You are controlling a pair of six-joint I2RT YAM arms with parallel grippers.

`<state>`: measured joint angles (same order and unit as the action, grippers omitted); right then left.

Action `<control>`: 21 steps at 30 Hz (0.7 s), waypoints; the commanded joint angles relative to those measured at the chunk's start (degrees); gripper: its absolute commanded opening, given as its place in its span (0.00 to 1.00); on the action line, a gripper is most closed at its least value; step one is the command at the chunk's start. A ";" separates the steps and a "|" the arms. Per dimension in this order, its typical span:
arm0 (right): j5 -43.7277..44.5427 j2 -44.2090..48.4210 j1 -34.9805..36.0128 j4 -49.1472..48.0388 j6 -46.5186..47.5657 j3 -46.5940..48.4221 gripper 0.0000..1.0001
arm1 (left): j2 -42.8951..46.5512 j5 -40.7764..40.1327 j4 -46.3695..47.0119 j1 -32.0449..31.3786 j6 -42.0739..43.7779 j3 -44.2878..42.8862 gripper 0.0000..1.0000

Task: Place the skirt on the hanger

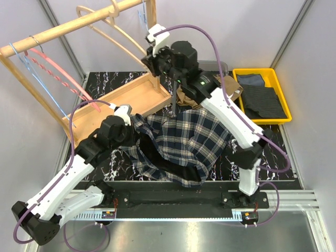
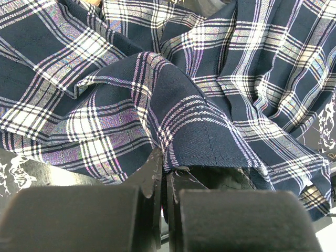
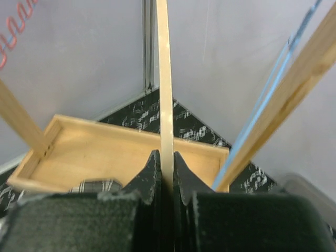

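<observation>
A tan-brown cloth [image 1: 182,97] lies bunched at the back of the table, partly hidden under the right arm, beside the plaid skirt [image 1: 184,139]. The light-blue wire hanger [image 1: 46,90] hangs at the rack's left end. Another light-blue wire [image 1: 143,16] hangs near the rod's right end and also shows beside a post [image 3: 261,107]. My right gripper [image 1: 150,56] [image 3: 164,157] is raised by the rack, shut on the thin bar of a pale wooden hanger [image 3: 164,79]. My left gripper [image 1: 134,123] [image 2: 164,167] is shut on the plaid skirt's edge [image 2: 199,131].
A wooden rack rod [image 1: 68,26] carries a pink wavy hanger [image 1: 52,71] and the wooden hanger [image 1: 113,31]. The rack's wooden tray base [image 1: 126,97] sits at the back left. A yellow bin [image 1: 283,119] at the right holds dark grey cloth [image 1: 265,97].
</observation>
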<state>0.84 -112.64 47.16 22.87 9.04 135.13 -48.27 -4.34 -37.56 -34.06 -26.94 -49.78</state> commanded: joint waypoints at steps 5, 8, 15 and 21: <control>-2.60 27.78 2.06 -2.06 2.48 -25.51 0.00 | -2.79 -1.64 3.28 -0.21 0.40 -3.21 0.00; -3.65 37.53 2.06 0.58 1.07 -35.35 0.00 | -3.76 -1.99 3.11 -0.13 0.48 -4.44 0.00; 6.25 54.44 2.06 14.20 -2.88 -46.70 0.00 | -8.49 -4.01 3.02 -0.13 0.84 -8.40 0.00; 8.82 64.12 2.06 26.42 -10.17 -50.93 0.00 | -16.67 -6.03 3.64 -0.13 3.12 -17.01 0.00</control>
<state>5.58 -51.42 49.12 40.32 4.82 86.08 -60.88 -6.81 -37.82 -34.11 -26.00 -59.75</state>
